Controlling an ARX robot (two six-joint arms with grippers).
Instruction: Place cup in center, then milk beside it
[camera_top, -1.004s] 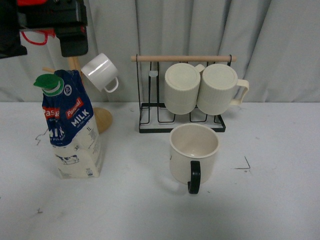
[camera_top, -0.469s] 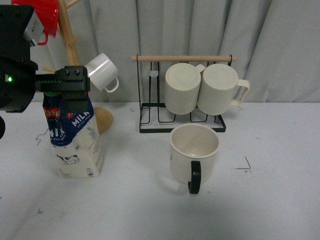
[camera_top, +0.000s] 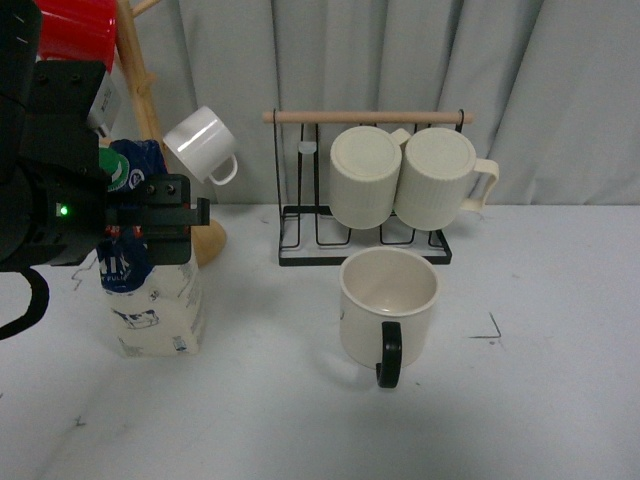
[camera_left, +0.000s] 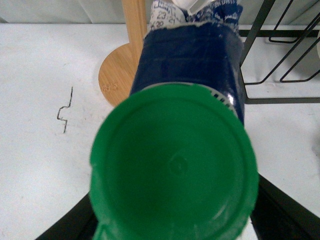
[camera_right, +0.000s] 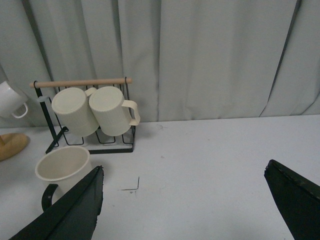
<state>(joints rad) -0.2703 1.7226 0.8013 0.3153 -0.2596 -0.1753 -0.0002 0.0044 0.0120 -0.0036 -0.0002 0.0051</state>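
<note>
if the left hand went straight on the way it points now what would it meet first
The green cap of the milk: it fills the left wrist view dead ahead of the left hand, between its fingers. Its exact distance is unclear.

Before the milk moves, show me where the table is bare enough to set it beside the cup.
Bare table lies between the milk carton and the cup, and right of the cup. In front of both is bare too. Behind the cup it is crowded: the wire rack stands close.

rack (camera_top: 300, 117): two ribbed mugs (camera_top: 365, 178) hung | wooden tree (camera_top: 212, 245): white mug (camera_top: 203, 143) (tilted), red cup (camera_top: 75, 25) | grey curtain (camera_top: 560, 90) behind
</note>
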